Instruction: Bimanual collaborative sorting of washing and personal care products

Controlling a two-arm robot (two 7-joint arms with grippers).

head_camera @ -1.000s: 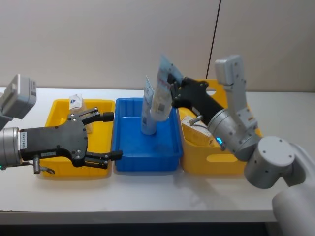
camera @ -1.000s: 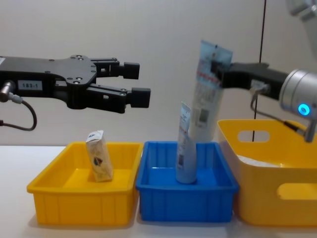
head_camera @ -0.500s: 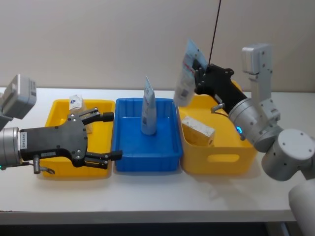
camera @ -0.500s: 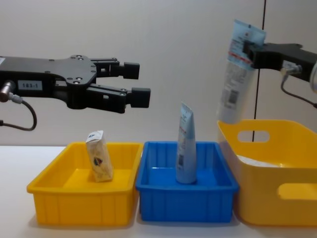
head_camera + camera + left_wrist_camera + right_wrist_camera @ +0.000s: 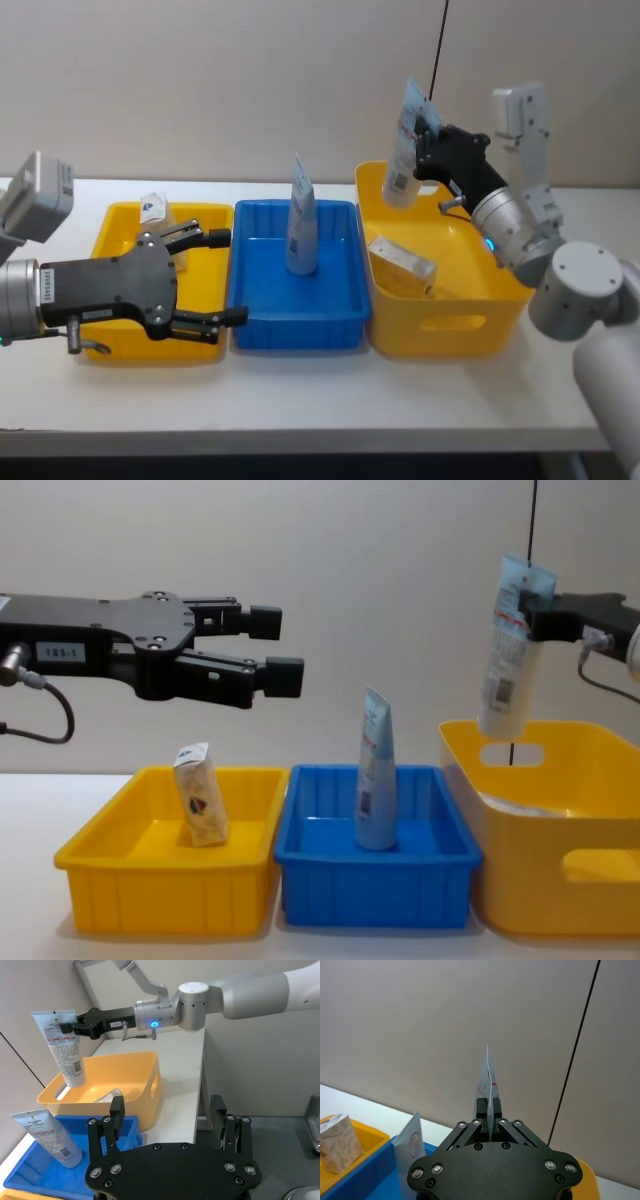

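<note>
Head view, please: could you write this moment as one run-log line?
right claw: shut on squeeze tube, above right yellow bin | left claw: open, above left yellow bin | second tube: upright in blue bin

Head view looking down on the desk [image 5: 300,390], chest view level across it, wrist views close behind each claw, all sharing the blue bin [image 5: 290,300].
</note>
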